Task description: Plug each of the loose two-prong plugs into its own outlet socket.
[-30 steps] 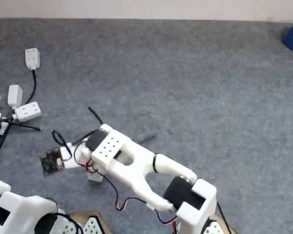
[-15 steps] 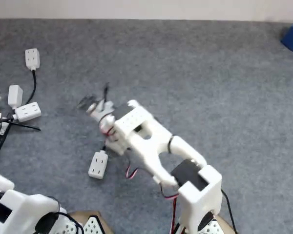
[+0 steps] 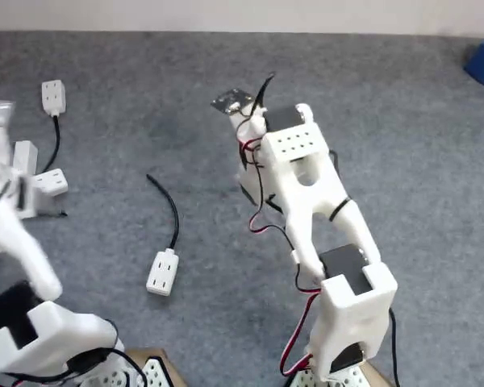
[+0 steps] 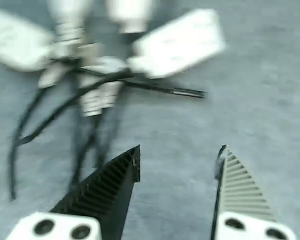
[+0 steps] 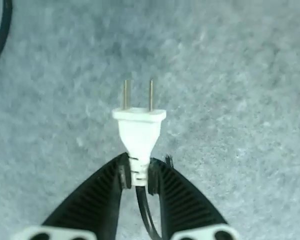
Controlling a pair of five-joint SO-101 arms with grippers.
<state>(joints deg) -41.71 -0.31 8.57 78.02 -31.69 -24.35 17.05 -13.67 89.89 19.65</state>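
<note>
Looking down from above, nothing is plugged in yet. The small white outlet socket block on its black cord (image 3: pixel 162 272) lies unfilled on the grey carpet (image 3: pixel 403 145), well apart from the raised white right arm (image 3: pixel 306 185), and the heap of white plugs and sockets with black cords (image 3: pixel 47 184) is partly hidden by the smeared white left arm (image 3: pixel 20 242). From the left wrist, the left gripper (image 4: pixel 177 165) is part open and holds nothing, above that heap, which is too blurred to tell plug from socket. From the right wrist, the right gripper (image 5: pixel 138 172) is pinched on the neck of a white two-prong plug (image 5: pixel 139 127), prongs pointing away over carpet, so I judge every mating is left.
</note>
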